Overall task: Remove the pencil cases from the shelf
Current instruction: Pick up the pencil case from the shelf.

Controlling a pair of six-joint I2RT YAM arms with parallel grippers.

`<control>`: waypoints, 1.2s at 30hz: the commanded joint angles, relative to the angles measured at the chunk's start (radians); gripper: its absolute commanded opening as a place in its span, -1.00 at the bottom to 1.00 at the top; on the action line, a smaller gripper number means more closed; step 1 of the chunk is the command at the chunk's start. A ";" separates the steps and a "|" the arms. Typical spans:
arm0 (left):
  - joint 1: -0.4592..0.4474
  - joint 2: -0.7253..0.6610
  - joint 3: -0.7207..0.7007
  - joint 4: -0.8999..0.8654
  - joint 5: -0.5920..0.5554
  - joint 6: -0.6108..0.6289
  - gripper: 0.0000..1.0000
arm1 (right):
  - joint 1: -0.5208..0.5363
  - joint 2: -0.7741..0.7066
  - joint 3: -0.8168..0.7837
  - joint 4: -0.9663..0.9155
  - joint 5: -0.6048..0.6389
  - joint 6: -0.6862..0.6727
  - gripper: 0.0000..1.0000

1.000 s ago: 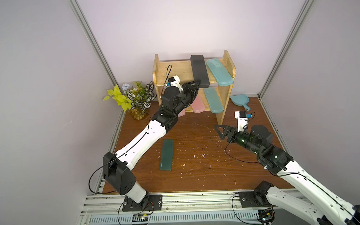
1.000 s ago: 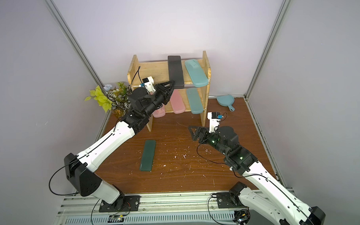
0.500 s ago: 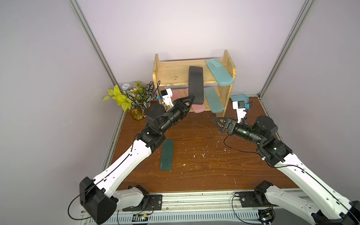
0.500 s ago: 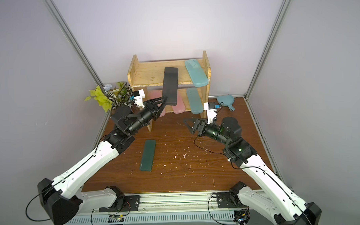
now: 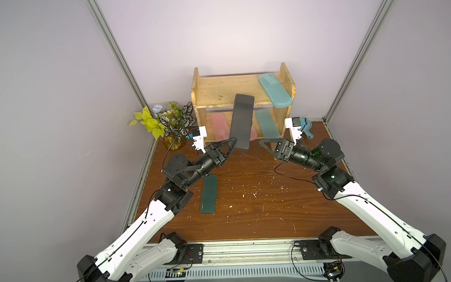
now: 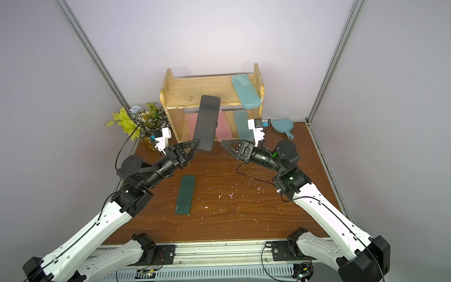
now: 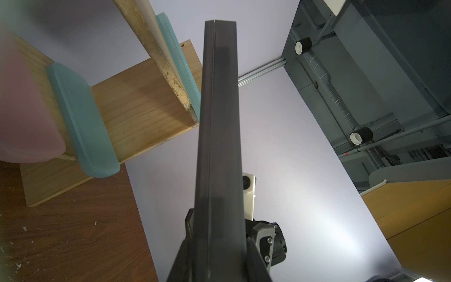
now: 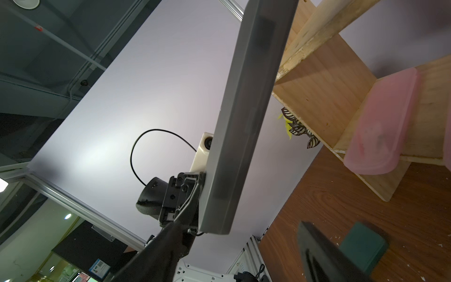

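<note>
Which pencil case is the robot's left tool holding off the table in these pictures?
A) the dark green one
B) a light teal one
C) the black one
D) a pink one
C: the left tool is clamped on the lower end of the black case, which is raised in front of the shelf. The dark green case lies flat on the table.

Nothing legible — the background poster (image 8: pixel 98 267) is too blurred to read.

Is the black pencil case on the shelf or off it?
Off: the left gripper holds the black case by one end, before the shelf.
</note>
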 commanded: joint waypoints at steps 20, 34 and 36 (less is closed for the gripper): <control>-0.099 -0.031 -0.052 0.036 0.063 -0.004 -0.98 | 0.006 0.056 0.043 0.149 -0.017 0.144 0.25; -0.103 -0.008 -0.063 0.072 0.112 -0.013 -0.99 | 0.008 0.069 -0.001 0.227 -0.006 0.213 0.05; -0.103 -0.005 -0.062 0.074 0.116 -0.013 -0.99 | 0.010 0.068 -0.003 0.233 -0.005 0.213 -0.04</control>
